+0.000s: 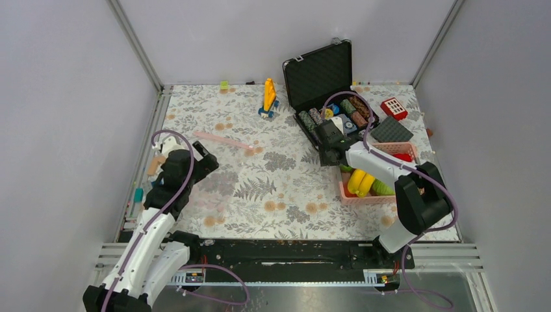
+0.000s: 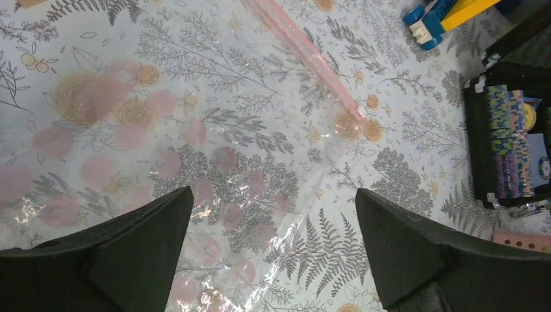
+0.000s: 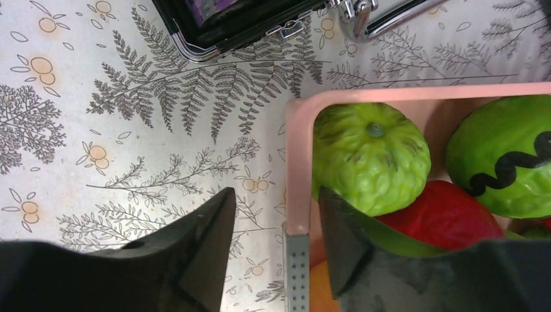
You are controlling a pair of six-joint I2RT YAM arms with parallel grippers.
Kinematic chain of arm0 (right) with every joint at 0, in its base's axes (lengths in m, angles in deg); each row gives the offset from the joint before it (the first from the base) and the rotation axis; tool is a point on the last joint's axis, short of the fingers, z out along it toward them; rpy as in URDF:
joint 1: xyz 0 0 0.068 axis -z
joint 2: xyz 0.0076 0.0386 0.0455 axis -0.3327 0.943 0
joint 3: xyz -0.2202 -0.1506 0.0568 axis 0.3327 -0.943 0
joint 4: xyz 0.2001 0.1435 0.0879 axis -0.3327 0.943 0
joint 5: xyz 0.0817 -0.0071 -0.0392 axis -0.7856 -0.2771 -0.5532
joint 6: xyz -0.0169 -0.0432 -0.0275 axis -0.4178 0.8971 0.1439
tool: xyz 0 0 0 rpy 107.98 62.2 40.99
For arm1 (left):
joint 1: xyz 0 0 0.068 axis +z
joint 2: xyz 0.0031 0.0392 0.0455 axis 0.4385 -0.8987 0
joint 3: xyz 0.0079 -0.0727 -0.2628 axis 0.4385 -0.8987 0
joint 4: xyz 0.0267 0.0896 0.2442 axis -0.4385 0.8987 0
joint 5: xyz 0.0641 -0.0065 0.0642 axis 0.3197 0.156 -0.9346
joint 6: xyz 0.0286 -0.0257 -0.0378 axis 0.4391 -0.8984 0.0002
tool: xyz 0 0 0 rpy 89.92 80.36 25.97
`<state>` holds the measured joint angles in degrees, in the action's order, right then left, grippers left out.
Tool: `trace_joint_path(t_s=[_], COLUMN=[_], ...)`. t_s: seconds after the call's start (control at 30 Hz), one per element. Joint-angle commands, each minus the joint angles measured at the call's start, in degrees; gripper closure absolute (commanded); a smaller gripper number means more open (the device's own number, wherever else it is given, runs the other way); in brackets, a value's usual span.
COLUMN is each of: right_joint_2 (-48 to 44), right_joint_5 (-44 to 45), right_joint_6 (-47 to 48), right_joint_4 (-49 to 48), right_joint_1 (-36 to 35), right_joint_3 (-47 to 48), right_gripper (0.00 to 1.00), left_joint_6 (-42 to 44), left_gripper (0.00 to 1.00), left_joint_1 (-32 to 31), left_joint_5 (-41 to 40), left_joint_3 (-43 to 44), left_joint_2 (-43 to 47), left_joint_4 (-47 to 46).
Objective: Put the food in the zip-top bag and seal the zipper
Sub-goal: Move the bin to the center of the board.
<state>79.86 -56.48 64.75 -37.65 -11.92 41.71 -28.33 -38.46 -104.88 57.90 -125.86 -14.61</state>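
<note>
Left gripper (image 2: 273, 195): fingers spread wide, hanging over the zip-top bag (image 2: 195, 169), holding nothing. The bag lies flat on the left part of the bench (image 1: 305, 188), its zipper (image 2: 305, 49) along the far edge.

Right gripper (image 3: 276, 195): fingers parted, straddling the wall of the pink basket (image 3: 299, 130) near a corner, one finger outside and one inside. A gap shows on the outer side.

Food lies in the basket, well apart from the bag:
- bananas (image 1: 360, 182)
- a pale-green knobbly piece (image 3: 370, 156)
- a green piece with a black wavy line (image 3: 500, 156)
- a red piece (image 3: 448, 218)
</note>
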Motion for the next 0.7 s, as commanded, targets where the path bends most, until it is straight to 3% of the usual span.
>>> trace_joint_path(t_s=[0.0, 0.13, 0.27, 0.43, 0.67], right_joint_2=[-5.3, -11.7, -19.9, -31.0, -41.6], right_joint_5=[3.3, 2.1, -0.7, -3.3, -6.0], right_joint_6=[-1.4, -3.3, -6.4, -11.7, -11.8], right_joint_4=[-0.2, 0.6, -2.0, -8.9, -14.2], right_joint_1=[-0.1, 0.0, 0.0, 0.0, 0.0], right_joint_3=[0.8, -1.6, -6.7, -16.2, -24.7], right_gripper=[0.35, 0.21, 0.01, 0.00, 0.00], left_joint_6=[-0.4, -1.9, -3.3, -3.8, 3.2], left_gripper=[0.01, 0.01, 0.01, 0.01, 0.01], left_joint_1=[-0.1, -0.1, -0.1, -0.3, -4.2], left_joint_5=[0.2, 2.4, 5.2, 8.5, 14.1], left_joint_3=[1.4, 2.9, 7.1, 13.5, 22.6], left_joint_2=[-1.7, -5.8, -14.3, -27.1, -40.8], left_joint_4=[-1.0, -0.7, 1.3, 2.1, 2.2])
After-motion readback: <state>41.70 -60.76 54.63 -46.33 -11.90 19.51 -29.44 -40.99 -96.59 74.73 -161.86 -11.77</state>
